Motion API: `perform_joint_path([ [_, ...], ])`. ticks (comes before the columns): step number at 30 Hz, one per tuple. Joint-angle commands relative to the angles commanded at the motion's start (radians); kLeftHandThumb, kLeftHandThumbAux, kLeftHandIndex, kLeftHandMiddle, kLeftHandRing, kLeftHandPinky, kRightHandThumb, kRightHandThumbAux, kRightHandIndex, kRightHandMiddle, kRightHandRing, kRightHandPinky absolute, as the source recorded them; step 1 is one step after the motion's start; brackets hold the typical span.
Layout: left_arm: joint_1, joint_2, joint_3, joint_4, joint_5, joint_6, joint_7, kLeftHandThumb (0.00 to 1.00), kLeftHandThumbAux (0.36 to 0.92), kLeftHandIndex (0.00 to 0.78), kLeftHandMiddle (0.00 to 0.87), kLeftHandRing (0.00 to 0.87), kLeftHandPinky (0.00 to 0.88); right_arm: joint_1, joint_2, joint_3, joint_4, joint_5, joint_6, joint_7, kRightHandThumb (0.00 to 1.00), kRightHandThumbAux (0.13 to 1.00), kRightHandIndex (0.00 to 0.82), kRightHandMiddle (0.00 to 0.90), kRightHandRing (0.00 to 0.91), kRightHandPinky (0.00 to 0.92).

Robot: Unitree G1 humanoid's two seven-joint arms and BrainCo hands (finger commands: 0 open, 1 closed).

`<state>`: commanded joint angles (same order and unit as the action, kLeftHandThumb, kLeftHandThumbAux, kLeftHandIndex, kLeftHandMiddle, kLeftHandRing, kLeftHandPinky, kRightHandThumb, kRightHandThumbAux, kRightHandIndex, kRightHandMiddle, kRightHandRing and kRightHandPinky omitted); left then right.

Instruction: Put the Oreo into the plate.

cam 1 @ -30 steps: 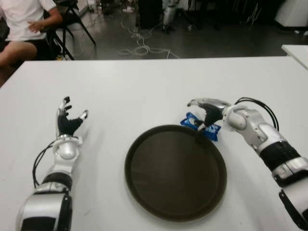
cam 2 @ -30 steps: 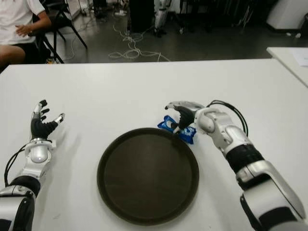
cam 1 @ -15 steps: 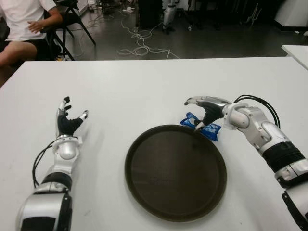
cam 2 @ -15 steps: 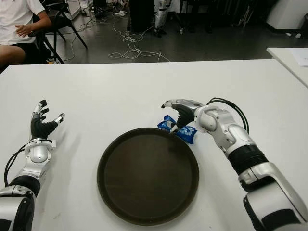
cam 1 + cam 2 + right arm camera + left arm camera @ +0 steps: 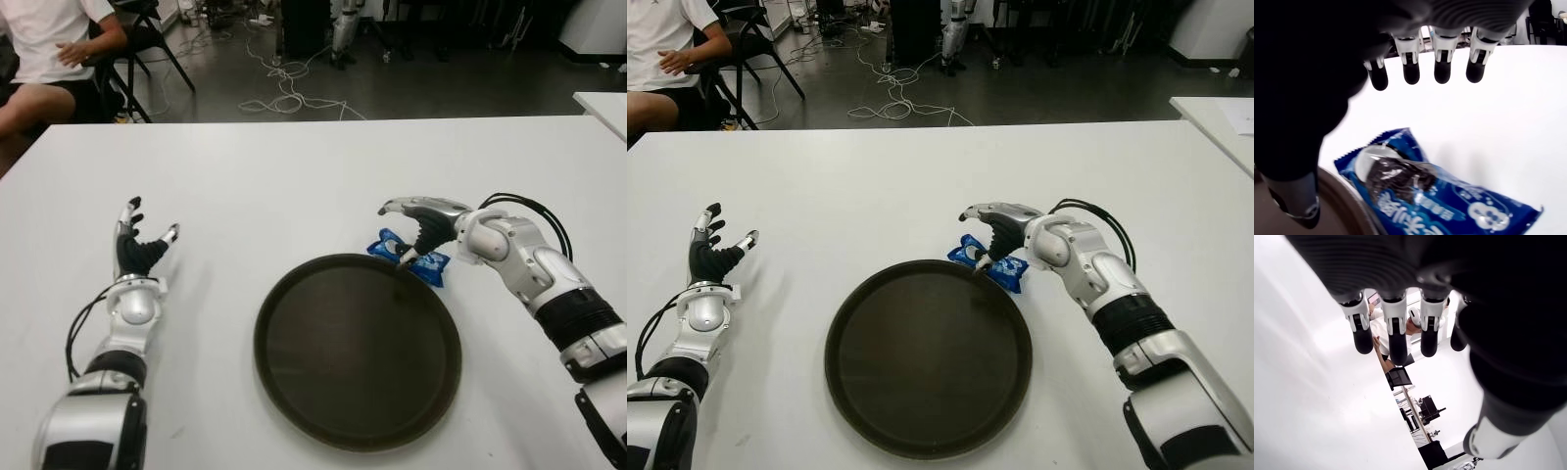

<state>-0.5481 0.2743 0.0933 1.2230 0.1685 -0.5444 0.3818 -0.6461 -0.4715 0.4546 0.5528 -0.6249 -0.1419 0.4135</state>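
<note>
The Oreo [image 5: 429, 264] is a blue packet lying on the white table [image 5: 294, 176], its near end touching the far right rim of the plate [image 5: 294, 392], a round dark brown tray. My right hand [image 5: 408, 233] hovers over the packet with fingers spread and holds nothing. In the right wrist view the fingertips [image 5: 1442, 71] hang above the Oreo [image 5: 1430, 191], and the thumb [image 5: 1295, 200] is down by the plate's rim. My left hand [image 5: 137, 250] shows at the left of the table, fingers spread and empty.
A person [image 5: 49, 49] sits on a chair beyond the table's far left corner. Cables [image 5: 284, 93] lie on the floor behind the table. Another white table [image 5: 602, 103] shows at the right edge.
My right hand has barely shifted above the packet, a little left and back. The Oreo, plate and left hand have not moved.
</note>
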Motion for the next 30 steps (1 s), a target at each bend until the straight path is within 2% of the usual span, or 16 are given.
perform_joint_path([
  [11,0.001,-0.001,-0.002,-0.002,0.003,-0.002,0.007,0.011,0.787,0.078,0.128,0.118,0.113,-0.005,-0.002,0.002,0.009,-0.011,-0.001,-0.014,0.000,0.686,0.000,0.000,0.000,0.001],
  [18,0.000,-0.002,0.000,-0.003,-0.001,-0.005,0.002,0.009,0.794,0.074,0.117,0.103,0.099,-0.009,-0.003,0.000,0.017,-0.016,0.000,-0.024,0.000,0.680,0.000,0.000,0.000,0.009],
  [23,0.002,-0.003,-0.001,-0.005,0.001,-0.006,0.006,0.007,0.803,0.078,0.122,0.106,0.098,-0.028,0.003,-0.003,0.074,-0.022,-0.003,-0.060,0.000,0.685,0.000,0.000,0.000,0.002],
  [30,0.001,-0.002,-0.002,-0.004,0.002,-0.002,0.006,0.000,0.803,0.075,0.117,0.105,0.104,-0.039,0.006,-0.002,0.094,-0.029,0.000,-0.076,0.000,0.692,0.000,0.000,0.000,0.010],
])
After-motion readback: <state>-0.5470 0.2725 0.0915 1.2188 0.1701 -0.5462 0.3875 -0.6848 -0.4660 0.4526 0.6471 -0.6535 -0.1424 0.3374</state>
